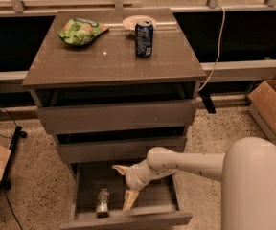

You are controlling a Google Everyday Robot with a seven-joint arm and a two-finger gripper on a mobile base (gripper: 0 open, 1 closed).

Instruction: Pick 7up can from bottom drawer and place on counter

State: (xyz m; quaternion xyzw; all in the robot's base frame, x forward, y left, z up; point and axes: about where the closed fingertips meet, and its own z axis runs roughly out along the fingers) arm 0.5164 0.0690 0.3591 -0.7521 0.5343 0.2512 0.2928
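Note:
The 7up can [102, 201] lies on its side in the left part of the open bottom drawer [133, 219]. My gripper [125, 185] reaches into the drawer from the right, just right of the can and apart from it. Its two pale fingers [130, 198] are spread wide, one pointing up-left and one down, with nothing between them. The counter [111, 56] is the glossy grey-brown top of the cabinet above.
On the counter stand a dark blue can [144, 38], a green chip bag [81, 30] and a white plate [139, 21]. The two upper drawers are slightly ajar. A cardboard box [272, 105] sits on the floor at right, and a cable hangs behind the cabinet.

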